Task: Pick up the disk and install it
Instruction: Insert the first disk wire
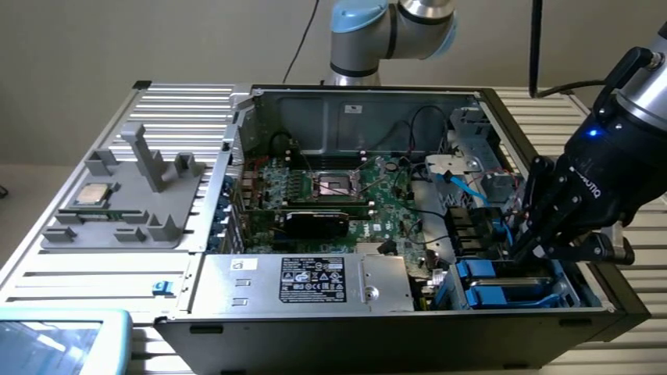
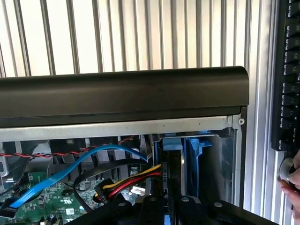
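Observation:
My gripper (image 1: 524,251) reaches down into the drive bay at the front right corner of the open computer case (image 1: 354,101). In the wrist view the gripper (image 2: 166,202) is shut on the disk (image 2: 168,173). The disk is seen edge-on as a dark upright slab with a blue rail at its far end. It stands inside the bay beside a blue plastic carrier (image 2: 194,159). In the exterior view the fingers and the blue carriers (image 1: 501,293) hide most of the disk.
Blue, red and yellow cables (image 2: 126,180) run close beside the bay. The motherboard (image 1: 333,195) and a silver box with a black label (image 1: 302,281) fill the case. A grey fixture with a small chip (image 1: 94,194) lies at the exterior view's left. A hand (image 2: 293,183) is near a black strip (image 2: 286,70).

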### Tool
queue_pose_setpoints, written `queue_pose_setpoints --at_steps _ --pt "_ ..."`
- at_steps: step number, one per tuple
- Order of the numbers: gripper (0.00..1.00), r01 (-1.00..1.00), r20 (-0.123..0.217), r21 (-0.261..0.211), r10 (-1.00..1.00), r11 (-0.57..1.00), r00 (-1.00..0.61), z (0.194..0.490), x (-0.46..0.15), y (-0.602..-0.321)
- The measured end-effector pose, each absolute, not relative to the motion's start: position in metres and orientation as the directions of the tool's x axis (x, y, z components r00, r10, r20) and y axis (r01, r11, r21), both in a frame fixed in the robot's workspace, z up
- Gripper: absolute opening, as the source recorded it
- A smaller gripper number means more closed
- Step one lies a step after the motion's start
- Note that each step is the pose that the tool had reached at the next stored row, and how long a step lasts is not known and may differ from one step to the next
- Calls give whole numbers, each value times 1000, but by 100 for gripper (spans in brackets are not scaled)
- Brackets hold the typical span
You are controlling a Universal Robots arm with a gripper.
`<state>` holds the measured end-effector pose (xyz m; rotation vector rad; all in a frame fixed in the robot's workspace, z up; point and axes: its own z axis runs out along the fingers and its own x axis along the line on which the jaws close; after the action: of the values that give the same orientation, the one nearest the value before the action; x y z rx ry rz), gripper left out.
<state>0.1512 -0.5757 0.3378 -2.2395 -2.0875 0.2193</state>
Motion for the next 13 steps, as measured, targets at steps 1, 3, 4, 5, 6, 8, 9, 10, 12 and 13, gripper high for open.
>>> queue_pose_setpoints --at_steps 1,3,4,5,6,8,9,10,12,13 --pt "16 986 -55 -150 996 -74 66 338 151 -576" --pt "16 986 -56 -150 996 -74 66 338 151 -576" --pt "16 986 -56 -150 996 -74 66 338 151 -576" --pt "16 986 -56 -150 996 -74 66 338 151 -576" --pt "16 986 -56 -150 996 -74 66 337 151 -576" --pt "16 986 -56 -150 996 -74 66 337 151 -576" --pt "16 986 -56 -150 996 -74 66 337 151 -576" --pt "16 986 -56 -150 996 -74 66 337 151 -576" --pt "16 986 -56 -150 996 -74 66 337 151 -576" --pt "16 986 -56 -150 996 -73 66 337 151 -576"
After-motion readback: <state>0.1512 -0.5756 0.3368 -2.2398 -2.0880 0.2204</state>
